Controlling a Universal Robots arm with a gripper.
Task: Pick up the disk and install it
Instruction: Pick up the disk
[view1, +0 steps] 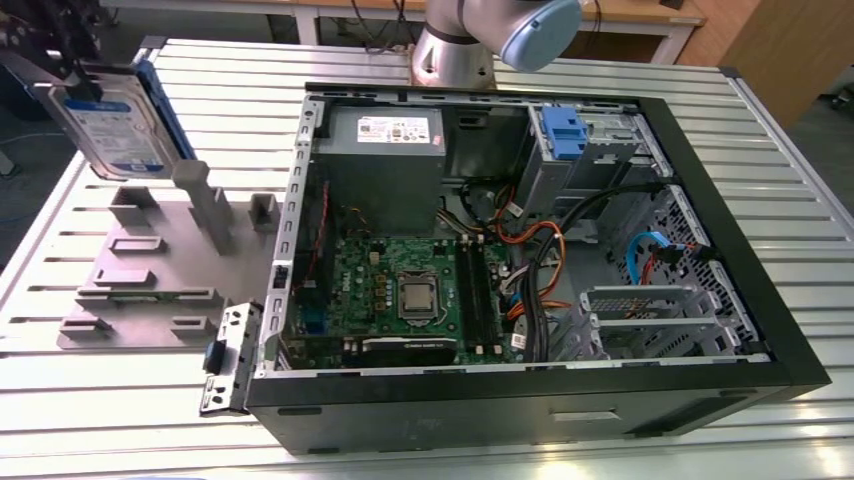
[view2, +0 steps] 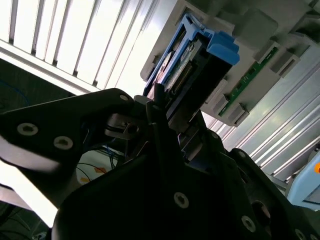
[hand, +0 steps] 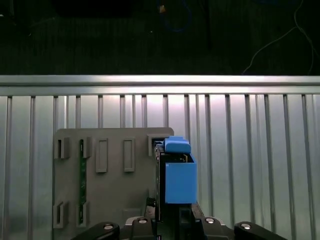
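The disk (view1: 118, 125) is a silver-grey drive with a white-and-blue label in a blue carrier. It hangs upright and slightly tilted above the grey fixture plate (view1: 147, 275), at the exterior view's left. My gripper (view1: 78, 85) is shut on its upper end. In both wrist views the black fingers (view2: 155, 107) clamp the disk (view2: 192, 60), with its blue handle (view2: 222, 47) pointing away from me. In the first wrist view the disk's blue carrier (hand: 178, 177) sits between my gripper (hand: 170, 212) and the fixture plate (hand: 107, 185) below it.
An open computer case (view1: 534, 400) lies on the slatted metal table (view1: 747, 130). It holds a motherboard (view1: 400, 290), a grey power-supply box (view1: 380, 135), cables and a drive bay with a blue carrier (view1: 566, 130). The arm's base (view1: 461, 45) stands behind the case.
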